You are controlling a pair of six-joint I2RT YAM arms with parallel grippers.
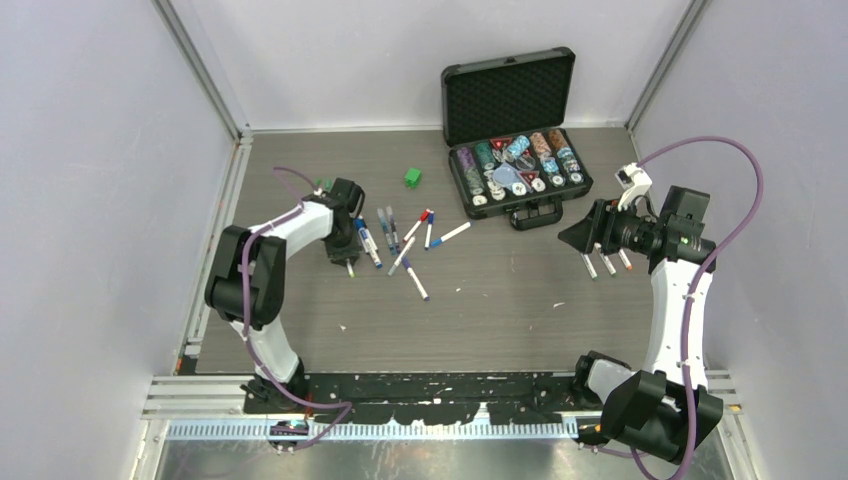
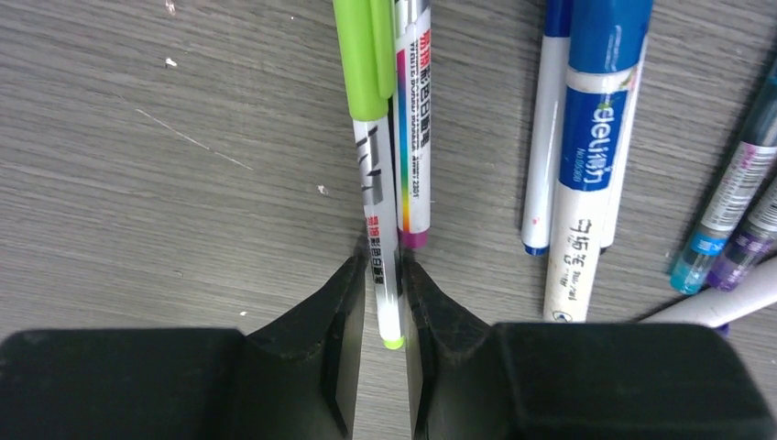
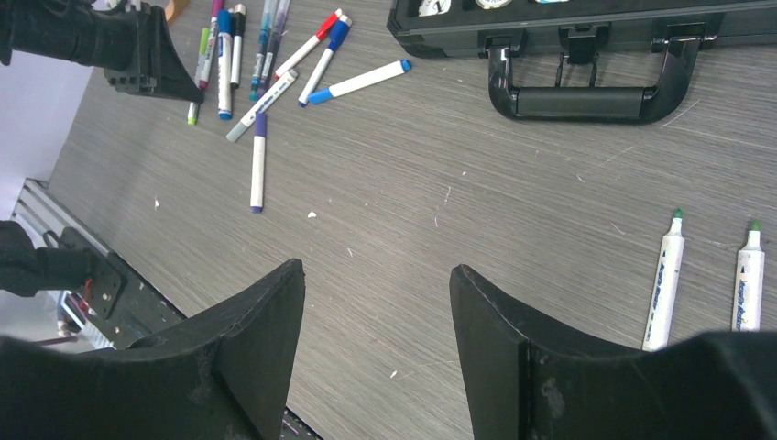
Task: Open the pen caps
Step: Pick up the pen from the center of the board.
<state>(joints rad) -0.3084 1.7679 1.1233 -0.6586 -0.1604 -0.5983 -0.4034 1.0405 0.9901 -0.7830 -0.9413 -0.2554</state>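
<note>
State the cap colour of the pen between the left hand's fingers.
Its plastic cap is lime green, best seen in the left wrist view.

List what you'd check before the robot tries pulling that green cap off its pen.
1. Left gripper astride the green-capped pen at its barrel: ok.
2. Fingers clamped firmly on it: cannot tell.
3. Green cap on and clear of the fingers: ok.
4. Striped pen clear of the grip: not ok, it lies tight beside the barrel.
5. Right gripper open and empty: ok.
6. Right gripper near the cap: not ok, far across the table.
</note>
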